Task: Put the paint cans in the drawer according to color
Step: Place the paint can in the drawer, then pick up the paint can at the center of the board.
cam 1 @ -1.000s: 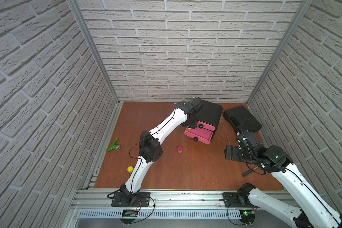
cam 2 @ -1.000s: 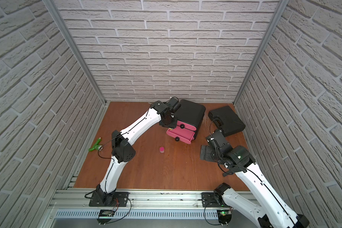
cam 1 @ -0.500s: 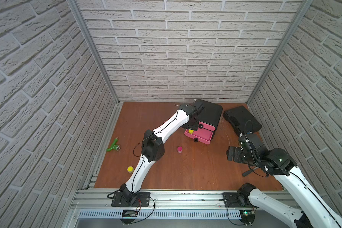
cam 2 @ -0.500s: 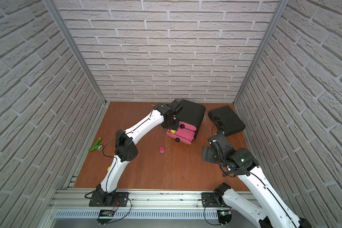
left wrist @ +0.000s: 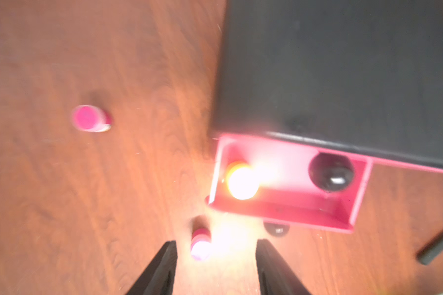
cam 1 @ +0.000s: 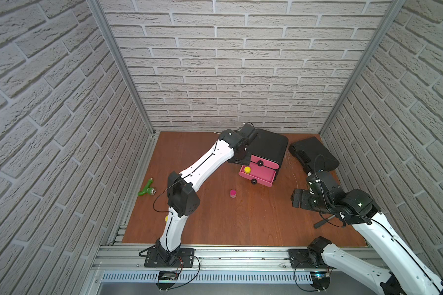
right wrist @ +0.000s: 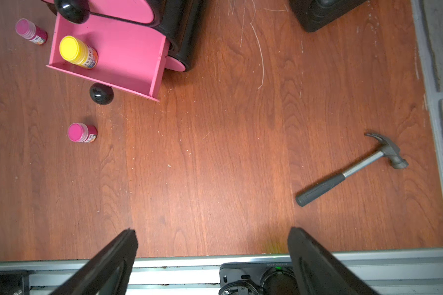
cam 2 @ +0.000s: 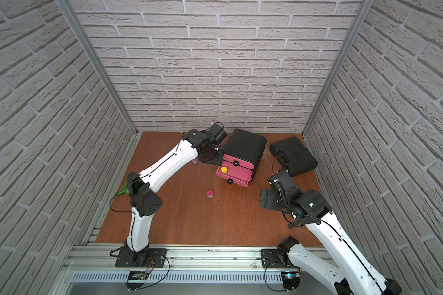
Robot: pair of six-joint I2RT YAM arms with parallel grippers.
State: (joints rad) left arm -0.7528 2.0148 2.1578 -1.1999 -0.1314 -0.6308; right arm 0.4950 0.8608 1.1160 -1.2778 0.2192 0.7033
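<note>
standing at the far middle of the desk (cam 1: 241, 222), the drawer (cam 1: 267, 146) is a black cabinet with pink fronts. one tray of it is pulled out toward the near side, under a shut front with a round black knob. a yellow-lidded paint can (cam 1: 246, 169) stands upright in the left end of that open tray.

a pink-lidded can (cam 1: 232, 193) stands on the desk just near of the tray, left of its knob and not touching it. a second pink-lidded can (cam 2: 195, 161) sits on the desk beside the cabinet's left side, half hidden by the left arm (cam 1: 210, 159) in a top view. another yellow lid (cam 1: 166, 218) peeks out from behind that arm's lower link at the near left.

the left arm reaches far, its wrist up against the cabinet's left side. the left jaws are released: the blurred wrist view shows the two dark fingers (left wrist: 161, 268) apart and grasping nothing, with the nearer pink can on the desk beyond them.

the right arm (cam 1: 343, 201) hangs over the near right of the desk. the right jaws are spread wide, fingers (right wrist: 108, 265) gripping nothing, above bare wood.

a green y-shaped tool (cam 1: 146, 188) lies at the left edge, a grey hammer (right wrist: 351, 169) at the near right, and a flat black case (cam 1: 313, 155) at the far right, just beside the cabinet.
</note>
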